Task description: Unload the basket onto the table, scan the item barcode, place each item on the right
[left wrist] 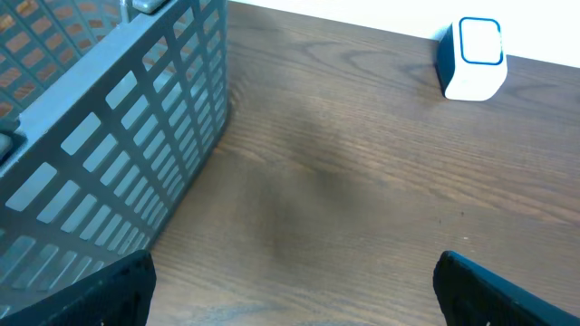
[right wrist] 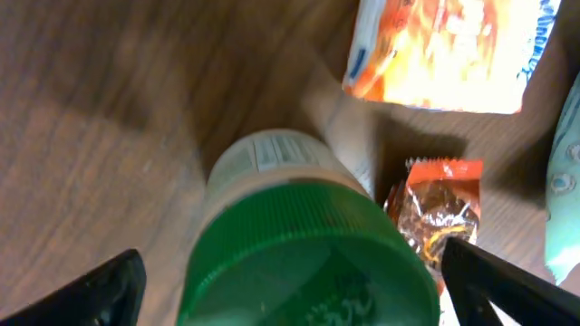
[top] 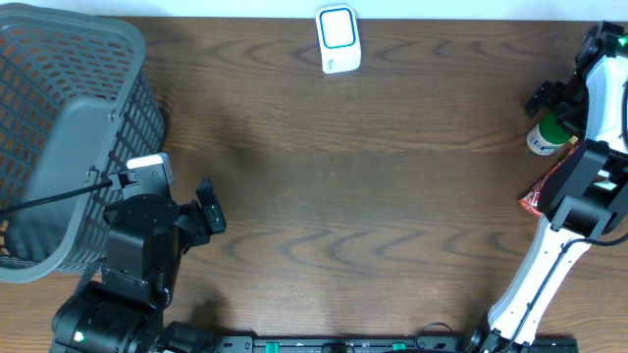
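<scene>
Bottle (right wrist: 272, 158) with green cap sits between right claw (right wrist: 290, 254) fingers, spread wide, gaps both sides. Snack packet (right wrist: 435, 213) just beside it. Left claw (left wrist: 294, 263) spread, nothing between; basket (left wrist: 109, 136) left, scanner (left wrist: 473, 56) ahead-right.

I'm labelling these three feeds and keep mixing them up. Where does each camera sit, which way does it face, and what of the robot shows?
Overhead: above the table, facing straight down; basket, scanner, bottle, left arm and right arm show.
Left wrist: on the left arm, facing forward across the table; left tool shows at the bottom corners.
Right wrist: on the right arm, facing down onto the bottle and snack packets; right tool flanks the bottle.
Shared: overhead and left wrist both show basket and scanner.
</scene>
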Motion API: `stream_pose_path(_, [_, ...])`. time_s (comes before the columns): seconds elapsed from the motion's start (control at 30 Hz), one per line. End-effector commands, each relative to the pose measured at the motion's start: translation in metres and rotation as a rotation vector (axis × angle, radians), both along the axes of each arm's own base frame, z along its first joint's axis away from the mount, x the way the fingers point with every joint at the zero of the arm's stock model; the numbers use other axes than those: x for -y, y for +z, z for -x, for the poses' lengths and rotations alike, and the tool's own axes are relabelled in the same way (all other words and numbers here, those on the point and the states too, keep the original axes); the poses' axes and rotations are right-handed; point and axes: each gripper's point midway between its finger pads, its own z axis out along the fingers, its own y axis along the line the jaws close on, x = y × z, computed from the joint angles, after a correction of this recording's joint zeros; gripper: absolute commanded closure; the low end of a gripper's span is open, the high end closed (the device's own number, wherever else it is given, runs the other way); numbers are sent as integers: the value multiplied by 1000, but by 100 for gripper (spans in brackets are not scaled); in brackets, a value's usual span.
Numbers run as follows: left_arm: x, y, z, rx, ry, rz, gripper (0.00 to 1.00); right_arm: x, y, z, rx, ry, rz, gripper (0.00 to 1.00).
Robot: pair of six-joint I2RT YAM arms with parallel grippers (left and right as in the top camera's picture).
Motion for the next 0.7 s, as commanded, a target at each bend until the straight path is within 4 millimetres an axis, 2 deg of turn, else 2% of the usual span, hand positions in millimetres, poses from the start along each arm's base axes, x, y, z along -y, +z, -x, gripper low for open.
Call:
stream_pose_path(0.0, [-3, 7, 0, 18, 15, 4, 2, -5, 49, -3, 94, -3, 3, 1])
stream_pose_path(0.17, [-3, 7, 0, 18, 15, 4, 2, -34, 123, 2, 245, 31, -56, 1])
stream_pose_path(0.37, [-3, 7, 0, 18, 15, 4, 2, -79, 213, 27, 392, 130, -14, 1])
stream_pose_path(0.53, [-3, 7, 0, 18, 15, 4, 2, -123, 289, 69, 542, 215, 19, 1])
stream_pose_path(0.67, [-3, 7, 0, 18, 15, 4, 2, -153, 341, 119, 665, 277, 38, 1])
